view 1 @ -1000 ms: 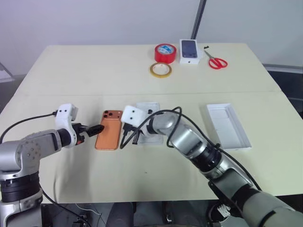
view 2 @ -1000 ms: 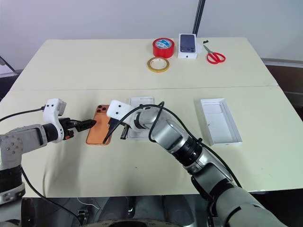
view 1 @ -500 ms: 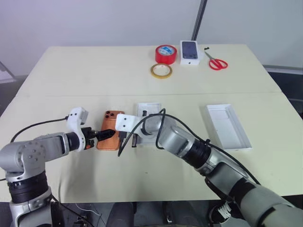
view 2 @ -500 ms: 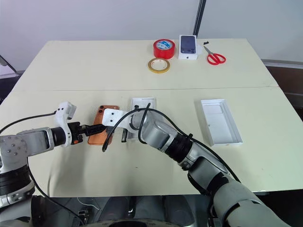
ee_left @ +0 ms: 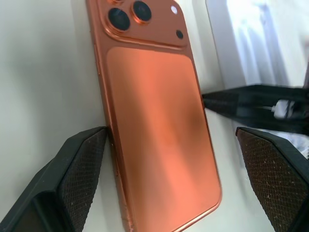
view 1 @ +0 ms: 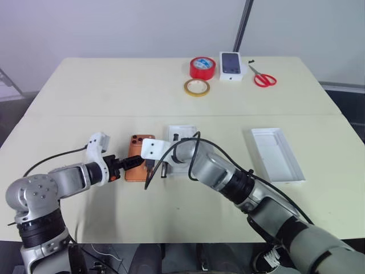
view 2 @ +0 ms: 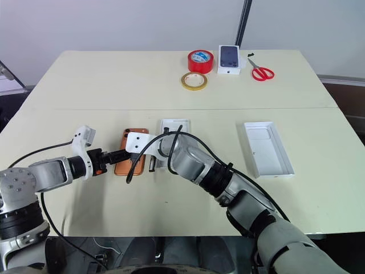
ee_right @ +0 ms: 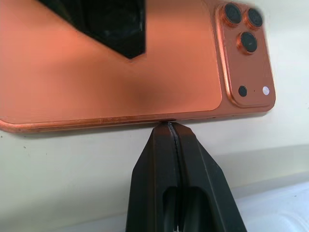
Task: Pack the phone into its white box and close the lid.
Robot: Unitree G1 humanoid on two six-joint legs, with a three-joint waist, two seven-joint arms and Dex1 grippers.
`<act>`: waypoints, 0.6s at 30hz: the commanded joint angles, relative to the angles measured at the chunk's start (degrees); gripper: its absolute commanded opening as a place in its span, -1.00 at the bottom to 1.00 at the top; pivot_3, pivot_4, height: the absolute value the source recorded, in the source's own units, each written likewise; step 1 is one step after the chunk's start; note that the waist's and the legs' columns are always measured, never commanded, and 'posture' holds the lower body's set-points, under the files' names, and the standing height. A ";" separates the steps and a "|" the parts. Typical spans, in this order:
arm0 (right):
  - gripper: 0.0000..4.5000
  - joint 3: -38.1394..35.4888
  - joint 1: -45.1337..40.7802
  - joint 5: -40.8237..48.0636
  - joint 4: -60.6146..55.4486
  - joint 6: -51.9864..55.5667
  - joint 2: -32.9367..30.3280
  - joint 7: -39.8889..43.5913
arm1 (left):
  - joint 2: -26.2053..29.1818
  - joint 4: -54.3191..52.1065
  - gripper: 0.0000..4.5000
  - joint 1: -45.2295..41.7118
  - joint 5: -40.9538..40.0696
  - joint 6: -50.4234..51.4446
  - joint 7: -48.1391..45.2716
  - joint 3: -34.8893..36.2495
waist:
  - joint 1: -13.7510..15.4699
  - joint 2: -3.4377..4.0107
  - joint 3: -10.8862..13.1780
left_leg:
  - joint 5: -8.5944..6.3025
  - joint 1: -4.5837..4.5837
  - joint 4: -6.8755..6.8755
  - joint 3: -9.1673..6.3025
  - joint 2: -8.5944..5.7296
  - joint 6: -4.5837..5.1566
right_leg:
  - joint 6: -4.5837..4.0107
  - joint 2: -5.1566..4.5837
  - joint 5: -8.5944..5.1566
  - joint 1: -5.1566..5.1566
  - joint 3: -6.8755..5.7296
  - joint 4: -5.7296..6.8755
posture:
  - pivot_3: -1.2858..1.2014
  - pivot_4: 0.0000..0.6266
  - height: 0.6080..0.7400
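Right gripper (ee_right: 170,126) pinched fully closed, holding nothing, tips pressed against long edge of phone (view 1: 137,164) on side facing white box (view 1: 180,144). Left gripper (ee_left: 169,159) spread wide, one finger each side of phone's bottom end, straddling it, not clamped. Phone lies back up, flat on table (view 1: 114,91), near middle, toward front edge. White box just beside it. Lid (view 1: 276,153) well apart, toward right edge. Tape rolls, scissors, printed box along far edge.

Left gripper (ee_left: 169,159) fingers spread wide; right gripper (ee_right: 172,126) fingers pressed together.
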 commanded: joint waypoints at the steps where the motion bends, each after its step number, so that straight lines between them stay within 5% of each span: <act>1: -1.00 0.47 0.29 0.01 -1.50 -1.21 1.80 0.51 | -2.28 2.50 0.98 -0.57 -6.05 2.60 2.78 -0.93 | 0.04 -0.02 -0.01 | 0.00 0.00 0.01 0.00 0.00 0.00 | 0.00 0.00 0.00 0.01 0.00 -0.01 | 0.03 -0.52 1.00; 15: -1.00 0.08 0.84 -0.57 -1.87 -1.31 1.90 0.16 | -2.83 8.01 0.98 -2.68 -10.80 2.60 13.57 6.74 | -0.12 -0.03 -0.01 | 0.00 -0.01 -0.03 0.00 0.03 0.00 | 0.00 0.04 0.00 -0.06 0.00 -0.01 | 0.03 -0.52 1.00; 18: -1.00 0.04 0.84 -0.69 -2.09 -1.28 1.87 0.15 | -3.26 7.89 0.62 -2.13 -11.86 2.60 15.15 7.62 | -0.17 -0.03 -0.01 | 0.01 -0.01 -0.04 -0.01 0.05 -0.01 | 0.00 0.06 0.00 -0.07 0.01 -0.01 | 0.03 -0.52 1.00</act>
